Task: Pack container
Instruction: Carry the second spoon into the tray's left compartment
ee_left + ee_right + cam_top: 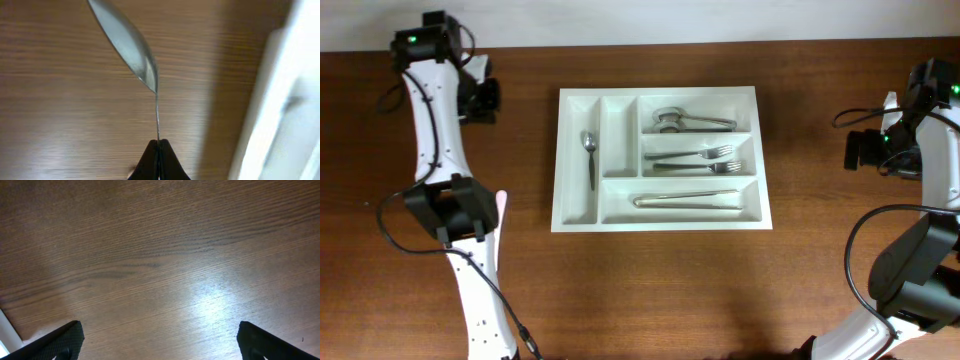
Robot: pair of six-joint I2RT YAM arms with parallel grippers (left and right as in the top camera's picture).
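The container is a white five-compartment cutlery tray (660,222) at the table's middle. Its leftmost upright slot holds a spoon (589,150). The long slots hold a round-headed metal utensil (682,121), forks (698,160) and a long silver piece (686,201). My left gripper (159,143) is shut on the thin handle of a silver spoon (129,44), whose bowl points away over the wood. The tray's white edge (272,105) lies to its right. In the overhead view the left gripper (483,97) hovers left of the tray. My right gripper (159,330) is open and empty over bare wood, right of the tray (863,150).
The second upright slot (618,140) of the tray shows nothing in it. The left arm's base and cables (460,215) stand at the front left. The right arm's base (920,265) stands at the front right. The table top is dark brown wood (660,290).
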